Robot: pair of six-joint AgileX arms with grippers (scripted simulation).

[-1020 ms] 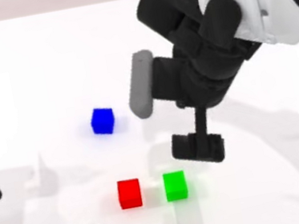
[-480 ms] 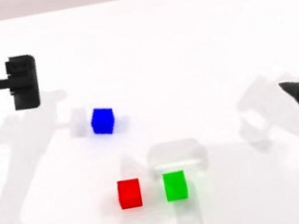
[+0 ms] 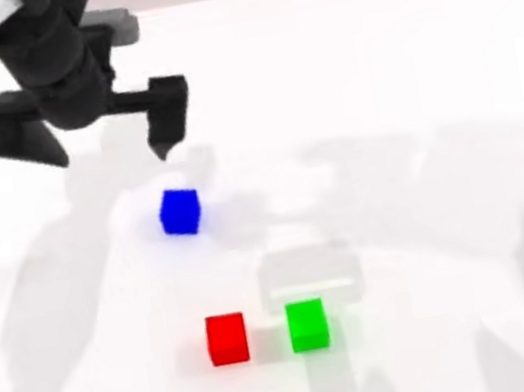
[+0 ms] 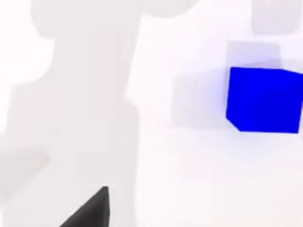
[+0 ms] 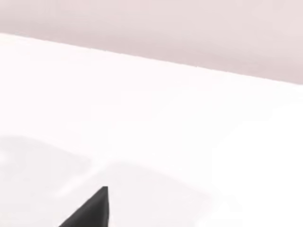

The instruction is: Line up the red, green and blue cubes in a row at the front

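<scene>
Since half a second ago, the left gripper (image 3: 89,135) has been brought in from the top view's left edge toward the middle of the table, and the right arm has been drawn out of the top view altogether; only a dark fingertip (image 5: 90,210) of the right gripper is caught in its own wrist view, over bare table, so whether it is open or closed cannot be told. None of the three cubes has been shifted. The left gripper's fingers are spread wide and nothing is held between them. Nearest to it, just in front of its fingertips and slightly to the right, the blue cube (image 3: 180,212) is found resting on the table (image 3: 404,79), untouched; it is also seen in the left wrist view (image 4: 264,99), off to one side, not centred under the tool. Farther forward, well apart from the gripper, the red cube (image 3: 227,339) and the green cube (image 3: 307,325) are set side by side near the front edge, with a small gap between them. Two thirds of the row is judged done; the blue cube is left to be grasped and added to it.
</scene>
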